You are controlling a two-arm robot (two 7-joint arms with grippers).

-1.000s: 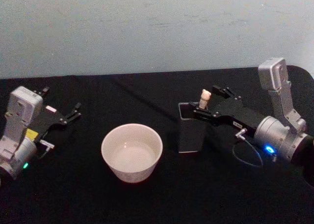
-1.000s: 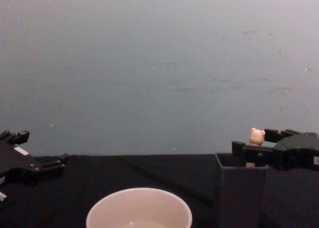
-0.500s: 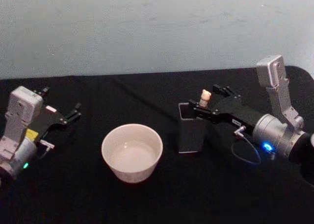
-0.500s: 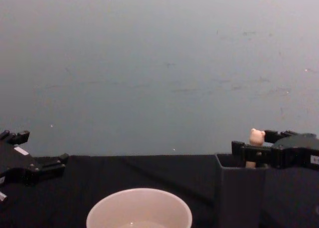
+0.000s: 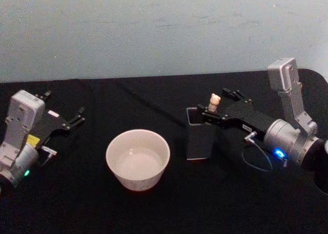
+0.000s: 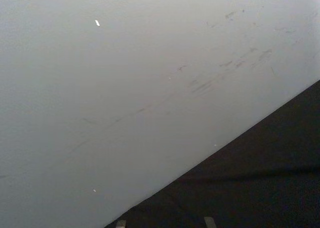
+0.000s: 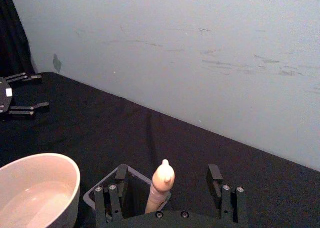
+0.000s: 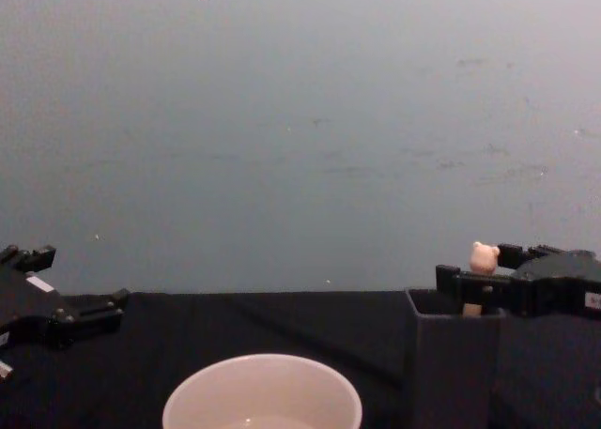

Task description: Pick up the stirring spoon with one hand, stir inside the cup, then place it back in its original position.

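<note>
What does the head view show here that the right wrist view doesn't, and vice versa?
Head view: the tall dark grey square holder at full height, standing apart from the wide cream-white cup. Right wrist view: clear gaps on both sides between the open right tool and the beige bear-topped stirring spoon. Both: cup, holder, spoon, and the open left tool, parked on the robot's left.

Cup cream-white; holder dark grey; stirring spoon handle beige

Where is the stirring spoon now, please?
The stirring spoon stands in the dark holder right of the cup in the head view, its bear-topped handle inside the open right gripper; the left gripper sits far left.
</note>
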